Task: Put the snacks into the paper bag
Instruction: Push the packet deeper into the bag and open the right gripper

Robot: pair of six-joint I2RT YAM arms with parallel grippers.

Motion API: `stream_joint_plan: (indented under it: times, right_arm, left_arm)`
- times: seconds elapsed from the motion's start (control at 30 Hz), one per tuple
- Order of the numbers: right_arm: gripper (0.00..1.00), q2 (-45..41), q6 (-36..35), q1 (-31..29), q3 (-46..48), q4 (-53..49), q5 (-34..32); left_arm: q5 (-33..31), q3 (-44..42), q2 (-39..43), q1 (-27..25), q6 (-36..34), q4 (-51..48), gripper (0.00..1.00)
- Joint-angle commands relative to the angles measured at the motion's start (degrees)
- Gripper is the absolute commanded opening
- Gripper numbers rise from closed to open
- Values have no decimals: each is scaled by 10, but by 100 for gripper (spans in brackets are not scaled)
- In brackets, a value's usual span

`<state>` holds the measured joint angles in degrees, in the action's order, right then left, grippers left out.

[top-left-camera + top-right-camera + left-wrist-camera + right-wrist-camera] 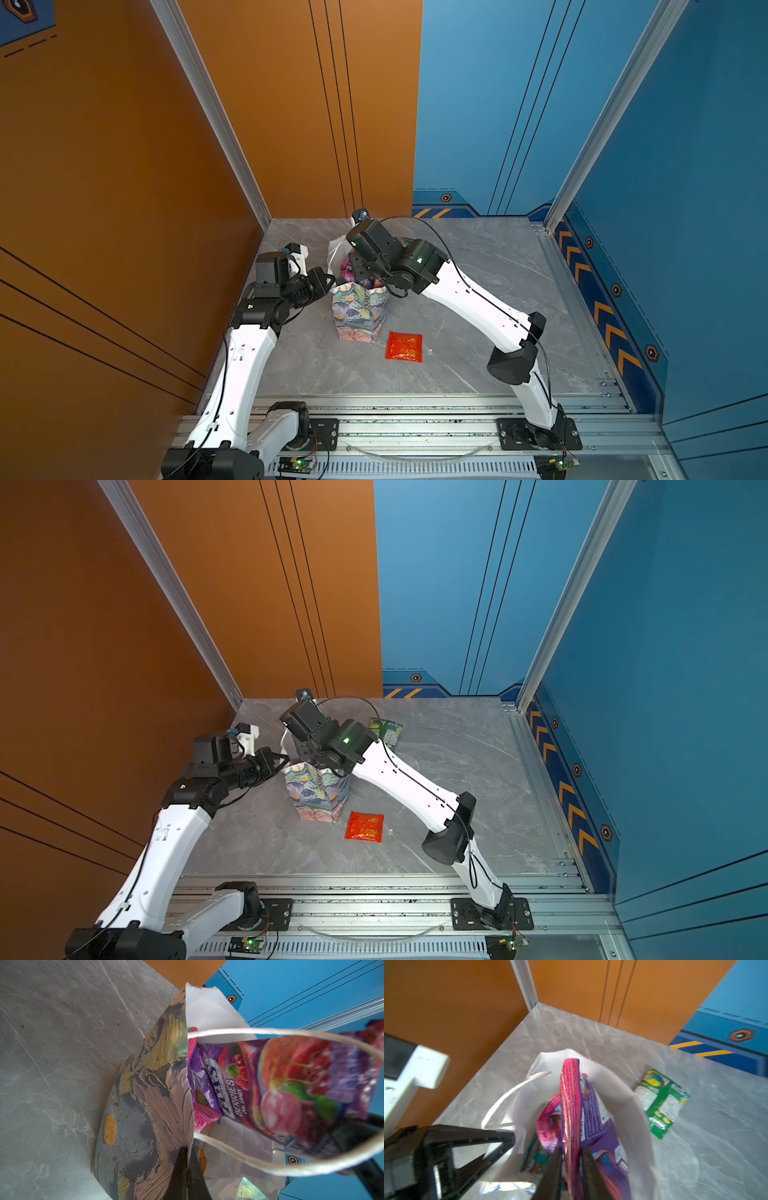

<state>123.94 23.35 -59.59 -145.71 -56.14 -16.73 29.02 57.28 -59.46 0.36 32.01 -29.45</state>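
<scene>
Purple packet [270,1084] half inside paper bag [145,1095]; left tool [188,1153] pinching bag rim; right tool [572,1151] straddling packet, grip unclear

A robotics lab booth: aluminium rails [415,428], printed wall panels [104,166], marble-look tabletop [498,249].

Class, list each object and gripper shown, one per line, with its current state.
paper bag: upright, open, partly filled
purple FOX'S packet: in the bag, top sticking out
red packet: flat on table, outside bag
green packet: flat on table, outside bag
left gripper: shut on bag rim
right gripper: open, straddling purple packet
</scene>
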Motion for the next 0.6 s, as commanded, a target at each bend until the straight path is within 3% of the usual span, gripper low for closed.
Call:
stream_joint_plan:
  times: [0.0, 0.2, 0.57]
  right_arm:
    - [30, 10, 42, 14, -21, 30, 140]
    - [34, 21, 74, 31, -19, 51, 214]
    - [32, -3, 77, 64, 19, 66, 223]
  left_arm:
    - [14, -8, 0, 3, -3, 8, 0]
    - [15, -8, 0, 4, -2, 8, 0]
    - [17, -9, -1, 4, -2, 10, 0]
